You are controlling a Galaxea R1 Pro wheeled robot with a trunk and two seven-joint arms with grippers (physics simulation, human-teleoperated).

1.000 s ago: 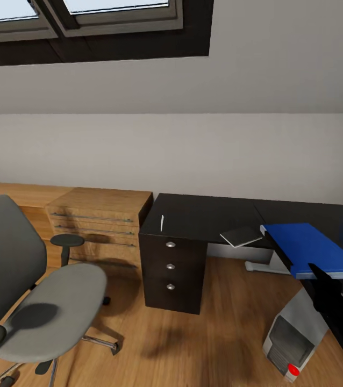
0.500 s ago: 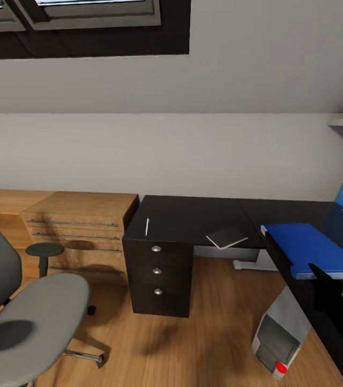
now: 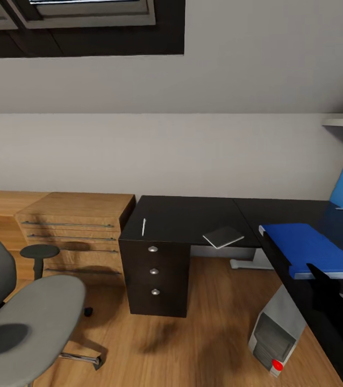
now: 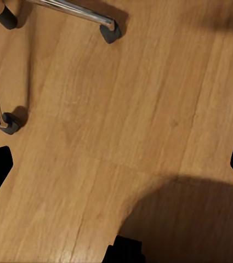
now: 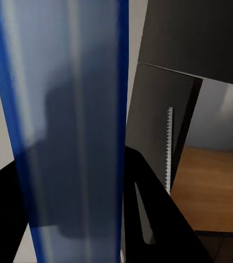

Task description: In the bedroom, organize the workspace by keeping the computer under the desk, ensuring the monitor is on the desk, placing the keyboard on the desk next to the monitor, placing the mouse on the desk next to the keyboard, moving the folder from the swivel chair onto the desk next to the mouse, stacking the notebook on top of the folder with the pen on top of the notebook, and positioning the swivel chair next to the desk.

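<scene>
My right end effector [image 5: 78, 213] clamped on folder [image 3: 311, 248], held flat over surface [image 3: 193, 215] corner. Notebook [image 3: 223, 236] lies ahead-left, pen [image 3: 143, 227] farther left. Left end effector spread wide, empty.

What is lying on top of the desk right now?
On the desk: the pen near its left end and the notebook overhanging the front edge. The blue folder, held in the right gripper, covers the right wing; anything beneath it is hidden.
</scene>
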